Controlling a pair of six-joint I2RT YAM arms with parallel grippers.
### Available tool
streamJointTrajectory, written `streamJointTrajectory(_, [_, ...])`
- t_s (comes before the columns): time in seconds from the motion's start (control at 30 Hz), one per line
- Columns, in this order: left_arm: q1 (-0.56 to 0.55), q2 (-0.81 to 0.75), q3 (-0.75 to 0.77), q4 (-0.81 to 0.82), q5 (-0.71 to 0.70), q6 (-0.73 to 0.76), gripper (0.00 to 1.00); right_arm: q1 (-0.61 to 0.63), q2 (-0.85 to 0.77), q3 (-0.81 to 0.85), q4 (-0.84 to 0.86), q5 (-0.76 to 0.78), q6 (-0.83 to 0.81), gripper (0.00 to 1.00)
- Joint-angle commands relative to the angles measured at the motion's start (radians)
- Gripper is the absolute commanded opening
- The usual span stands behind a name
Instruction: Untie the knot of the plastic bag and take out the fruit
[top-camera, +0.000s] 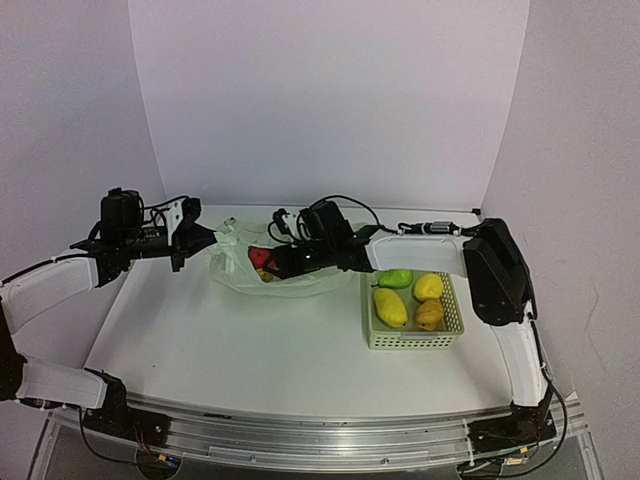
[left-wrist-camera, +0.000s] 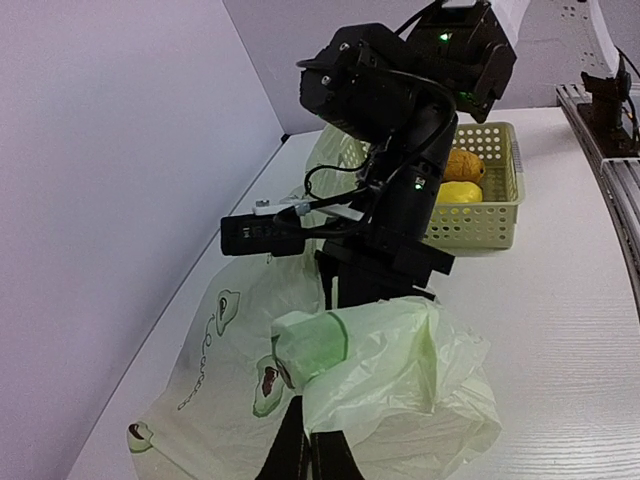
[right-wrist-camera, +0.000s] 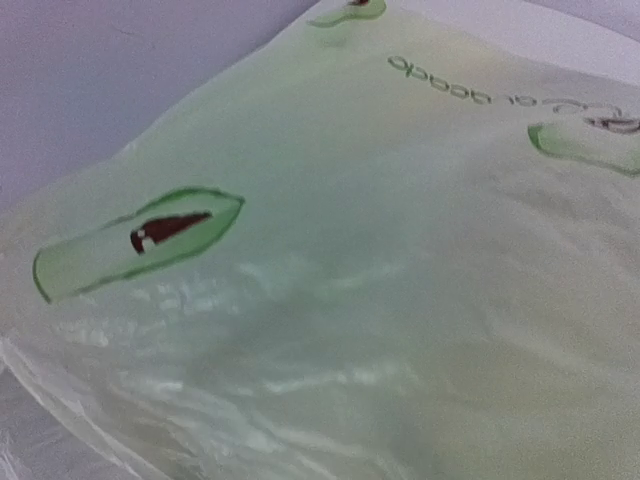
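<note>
The plastic bag (top-camera: 290, 280) lies at the back middle of the table, pale green and crinkly with printed logos. My left gripper (top-camera: 203, 240) is shut on the bag's left edge and holds it up; in the left wrist view its fingers (left-wrist-camera: 308, 440) pinch a bunched fold of the film (left-wrist-camera: 400, 360). My right gripper (top-camera: 278, 263) reaches into the bag's mouth from the right, beside a red fruit (top-camera: 258, 256). Bag film (right-wrist-camera: 330, 300) fills the right wrist view and hides the fingers. No knot shows in any view.
A pale green lattice basket (top-camera: 448, 330) stands right of the bag, holding a green pear (top-camera: 396, 279), two yellow fruits (top-camera: 390, 307) and a brownish one (top-camera: 429, 315). In the left wrist view the right arm's wrist (left-wrist-camera: 390, 120) stands before the basket (left-wrist-camera: 500, 205).
</note>
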Motion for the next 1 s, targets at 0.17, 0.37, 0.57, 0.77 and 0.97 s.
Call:
streamJointTrajectory(0.17, [0.000,0.021,0.046,0.068,0.058,-0.018,0.00,-0.011,0.235,0.246,0.040,0.408,0.079,0.44])
streamJointTrajectory(0.37, [-0.015,0.046,0.059,0.093,0.079,-0.023,0.00,-0.052,0.390,0.485,0.037,0.537,0.163,0.50])
streamJointTrajectory(0.57, [-0.022,0.047,0.057,0.087,0.078,-0.009,0.00,-0.074,0.469,0.563,0.041,0.617,0.274,0.71])
streamJointTrajectory(0.77, [-0.034,0.052,0.056,0.087,0.086,-0.012,0.00,-0.072,0.612,0.733,0.045,0.672,0.319,0.76])
streamJointTrajectory(0.97, [-0.039,0.065,0.067,0.079,0.091,-0.013,0.00,-0.072,0.708,0.829,0.038,0.634,0.345,0.76])
